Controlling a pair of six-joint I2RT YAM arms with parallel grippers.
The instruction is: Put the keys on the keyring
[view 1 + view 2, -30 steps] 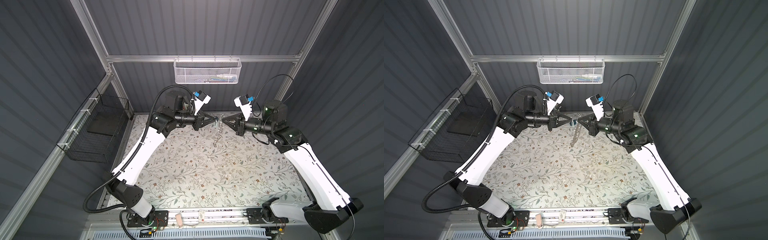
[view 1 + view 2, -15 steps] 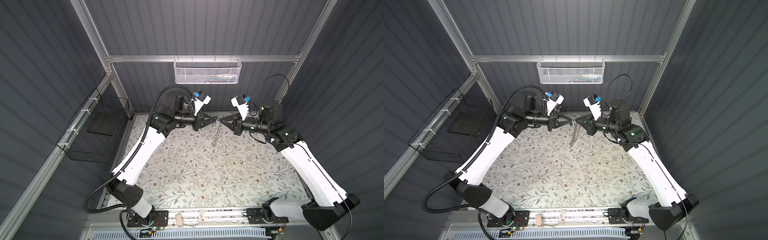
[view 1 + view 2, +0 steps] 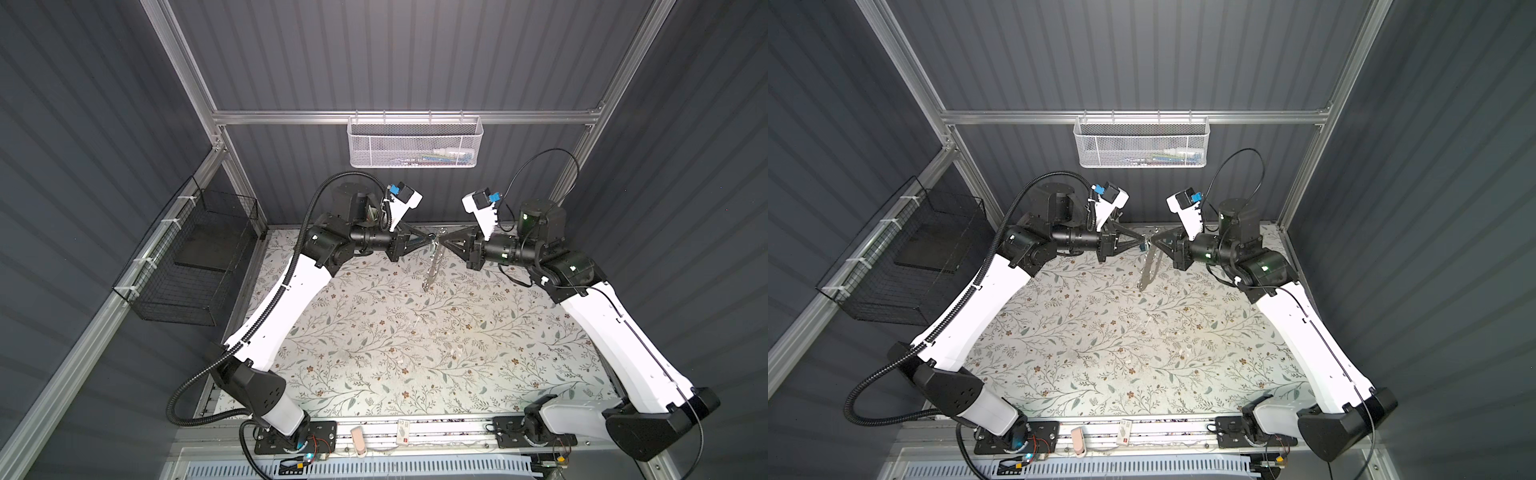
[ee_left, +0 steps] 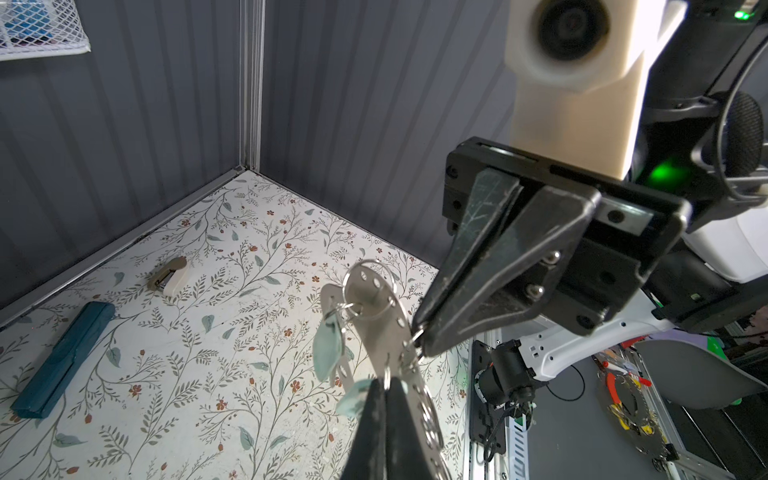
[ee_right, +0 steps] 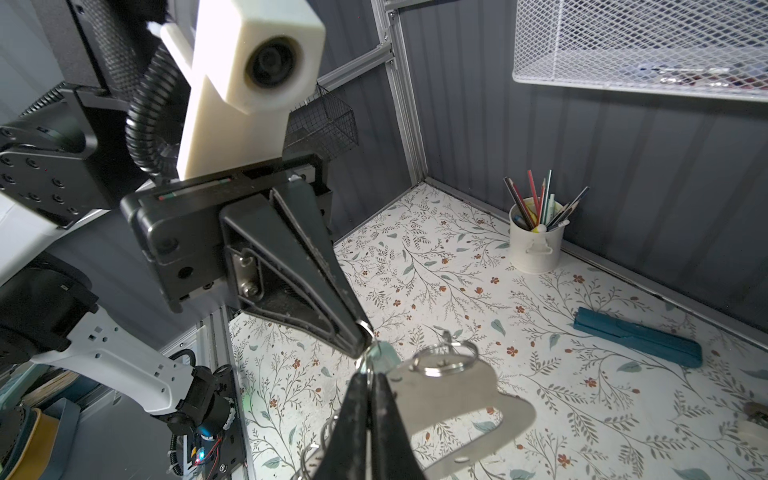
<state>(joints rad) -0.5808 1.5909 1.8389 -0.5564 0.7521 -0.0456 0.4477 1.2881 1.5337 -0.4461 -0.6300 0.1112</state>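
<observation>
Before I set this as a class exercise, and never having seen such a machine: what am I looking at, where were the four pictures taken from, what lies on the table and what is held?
Two robot arms stand at a flowered table. Two pictures look down from above, side by side; the others come from a camera on each arm's wrist. Each arm ends in a two-fingered pinching tool: the left tool and the right tool meet at the back, both shut. Between them hangs the keyring, a metal plate with small rings along its edge; each tool seems to pinch one ring. A mint-tagged key dangles from the left tool's tips. On the table are a teal case and a cup of pencils.
</observation>
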